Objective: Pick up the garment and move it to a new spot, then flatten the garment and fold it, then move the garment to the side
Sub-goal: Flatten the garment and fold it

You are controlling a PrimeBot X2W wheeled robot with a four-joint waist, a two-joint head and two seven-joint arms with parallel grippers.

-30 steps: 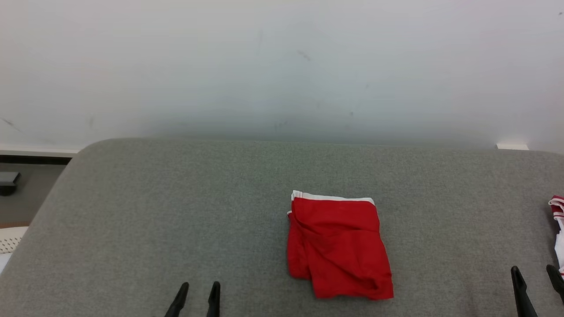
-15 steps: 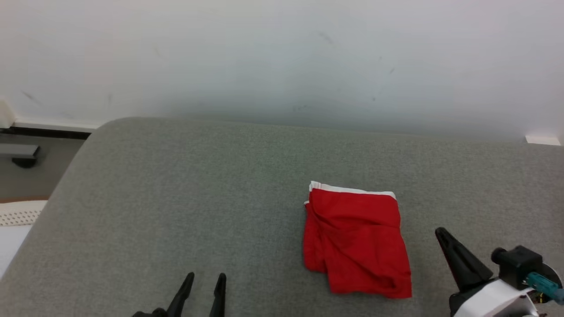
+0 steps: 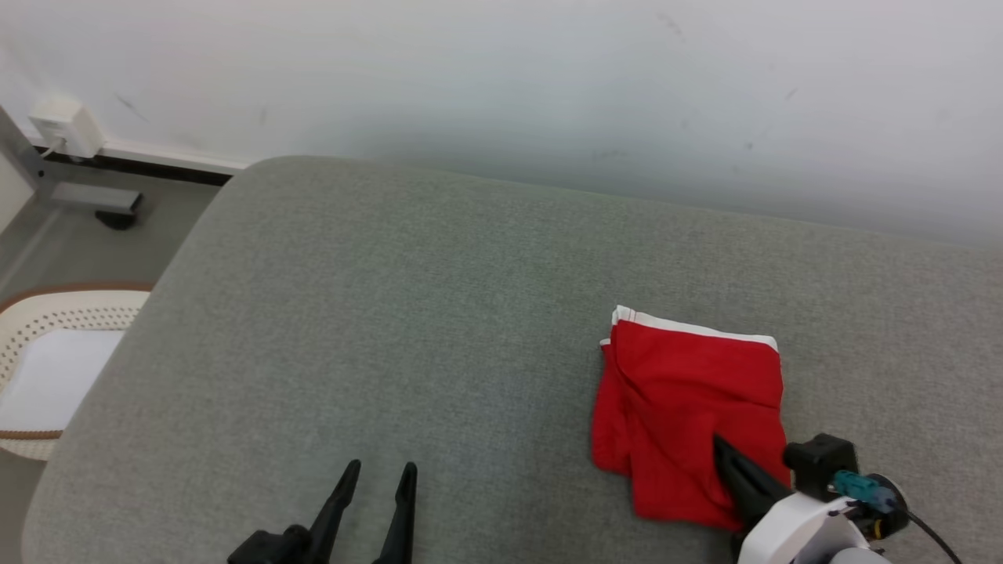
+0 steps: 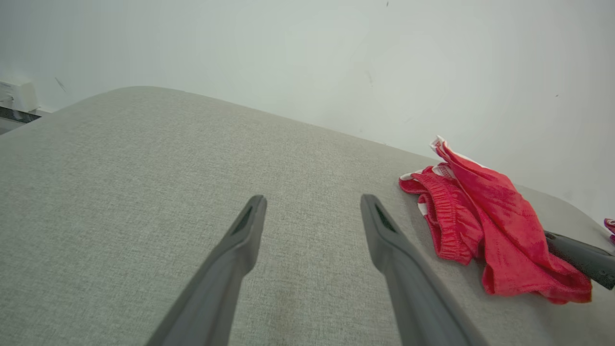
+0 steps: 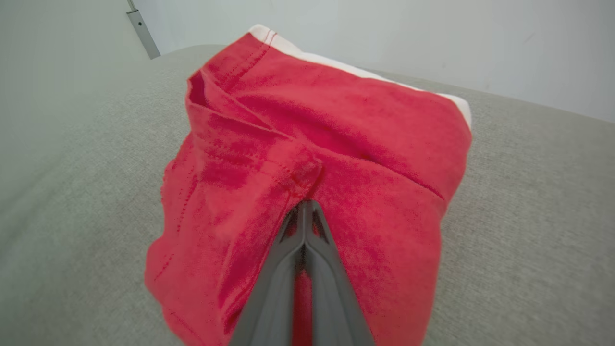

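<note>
Grey woven fabric covers the upholstered surface (image 3: 376,313), and we place everything else against it. Past the surface's left edge we see a pale perforated basket (image 3: 47,368) with a brown rim. Beyond the surface's far-left corner a small white box (image 3: 66,125) sits on the white wall (image 3: 501,78), which runs along behind the surface's far edge. Over the surface's near edge, left of its middle, our left gripper (image 3: 381,468) hangs with its two dark fingers spread apart and nothing between them. In the left wrist view, bare grey weave lies in the gap of the left gripper (image 4: 313,199). On the right part of the surface, nearer its near edge than its far one, lies the garment (image 3: 689,392). It is red with a white band along the side toward the surface's far edge, and folded into a rough rectangle with loose creased layers down its left side. From the left wrist view the garment (image 4: 480,211) looks rumpled, with a gathered hem showing. At the garment's corner closest to the surface's near right, our right gripper (image 3: 725,454) has its fingers pressed together. In the right wrist view the right gripper (image 5: 305,206) is closed, with red cloth of the garment (image 5: 336,134) bunched at the tips and showing in the slit between the fingers, so we read it as pinching the fabric.
</note>
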